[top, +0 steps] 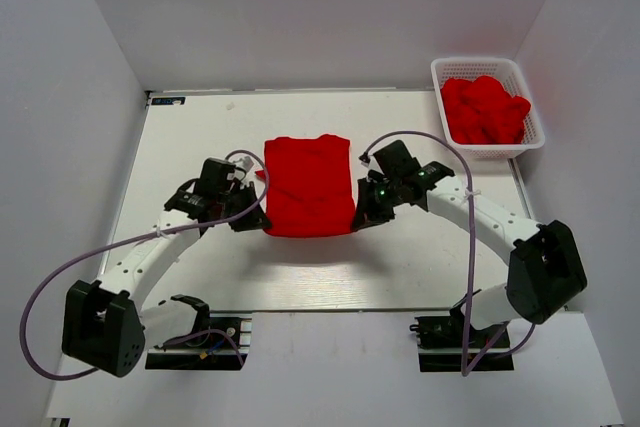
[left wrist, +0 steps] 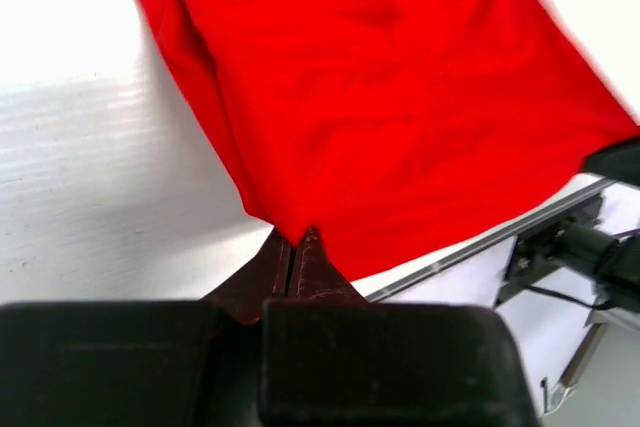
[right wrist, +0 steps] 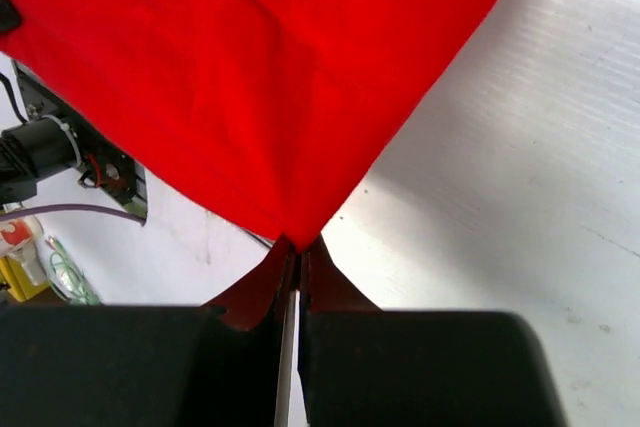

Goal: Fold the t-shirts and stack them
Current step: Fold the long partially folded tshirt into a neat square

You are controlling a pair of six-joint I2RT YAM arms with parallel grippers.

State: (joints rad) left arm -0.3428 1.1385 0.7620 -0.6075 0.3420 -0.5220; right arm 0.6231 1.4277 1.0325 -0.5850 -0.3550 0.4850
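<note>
The left gripper [left wrist: 296, 245] is pinched shut on the near left corner of one red t-shirt [top: 308, 185], and the right gripper [right wrist: 298, 250] on its near right corner. The t-shirt lies mid-bench [top: 200, 147] as a narrowed rectangle, long axis near to far; its collar end is unclear. It looks mid-fold, with nothing stacked. Crumpled red shirts [top: 485, 110] wait in the white basket [top: 437, 72], far right.

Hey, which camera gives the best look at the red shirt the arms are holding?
The top external view: it shows the whole t-shirt between both arms. The left wrist view shows only part of it, from the left hand; the right wrist view only part of it, from the right hand.
</note>
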